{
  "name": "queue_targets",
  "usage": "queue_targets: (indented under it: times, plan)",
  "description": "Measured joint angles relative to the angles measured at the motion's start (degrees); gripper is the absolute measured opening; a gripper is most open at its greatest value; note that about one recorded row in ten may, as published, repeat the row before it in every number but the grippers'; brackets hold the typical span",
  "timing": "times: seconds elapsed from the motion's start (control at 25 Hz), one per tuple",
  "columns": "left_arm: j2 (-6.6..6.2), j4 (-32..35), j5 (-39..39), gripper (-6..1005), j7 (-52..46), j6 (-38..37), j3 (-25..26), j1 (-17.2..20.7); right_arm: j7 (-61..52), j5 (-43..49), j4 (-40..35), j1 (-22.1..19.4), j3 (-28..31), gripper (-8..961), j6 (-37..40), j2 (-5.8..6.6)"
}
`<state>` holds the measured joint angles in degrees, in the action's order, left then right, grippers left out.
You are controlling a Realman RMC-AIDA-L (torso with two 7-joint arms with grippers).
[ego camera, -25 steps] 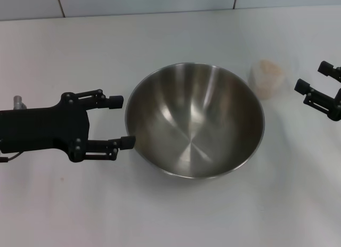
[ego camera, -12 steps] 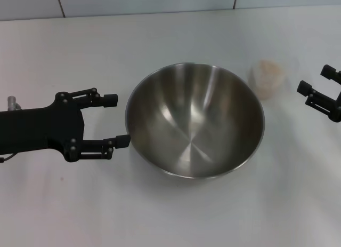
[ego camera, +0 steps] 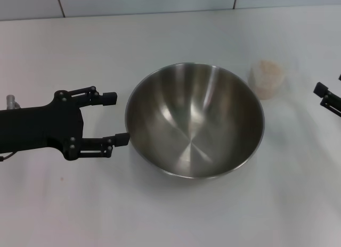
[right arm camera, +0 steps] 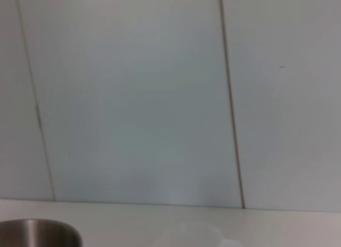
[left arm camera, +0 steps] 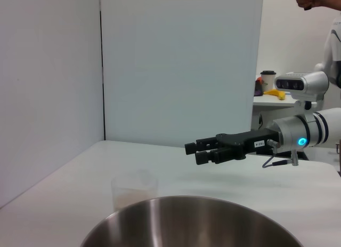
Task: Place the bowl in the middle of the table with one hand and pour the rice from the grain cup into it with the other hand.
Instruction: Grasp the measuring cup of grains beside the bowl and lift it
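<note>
The steel bowl [ego camera: 194,119] stands upright in the middle of the white table [ego camera: 160,215], nothing inside it. My left gripper [ego camera: 116,119] is open just left of its rim, with the nearer fingertip [ego camera: 123,140] close to the rim. The grain cup [ego camera: 266,79], pale with rice, stands just behind the bowl's right side. At the right edge, apart from the cup, only the tip of my right gripper [ego camera: 329,87] shows; the left wrist view shows the right gripper [left arm camera: 196,152] open and empty beyond the bowl [left arm camera: 197,220] and the cup [left arm camera: 133,191].
White wall panels [ego camera: 160,1] close off the table at the back and on the right. The right wrist view shows mostly wall panels and a bit of the bowl's rim [right arm camera: 37,231]. A side table with a banana [left arm camera: 274,93] stands far behind.
My right gripper has drawn back to the right, away from the grain cup, almost out of the head view. The left gripper slid slightly left of the bowl, then held still.
</note>
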<state>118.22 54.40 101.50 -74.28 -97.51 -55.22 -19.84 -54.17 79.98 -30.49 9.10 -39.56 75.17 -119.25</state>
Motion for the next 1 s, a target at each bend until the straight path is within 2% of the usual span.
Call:
queue_targets:
  times: [0.2,0.4,0.68,1.0]
  plan:
    - [0.01,0.0,0.0,841,0.0,0.2,0.0,-0.5,2.5,0.0,4.1,2.0,5.2,785,-2.3,-0.01]
    - [0.05,0.0,0.0,841,0.0,0.1,0.0,-0.9,3.1,-0.1,6.8,4.8,7.8,785,-6.0,0.03]
    - [0.13,0.0,0.0,841,0.0,0.1,0.0,-1.2,3.2,0.2,8.0,7.8,7.5,785,-9.8,0.09]
    - [0.16,0.4,-0.1,840,-0.4,0.1,0.0,-1.4,3.2,0.5,8.3,9.1,6.0,783,-11.4,0.09]
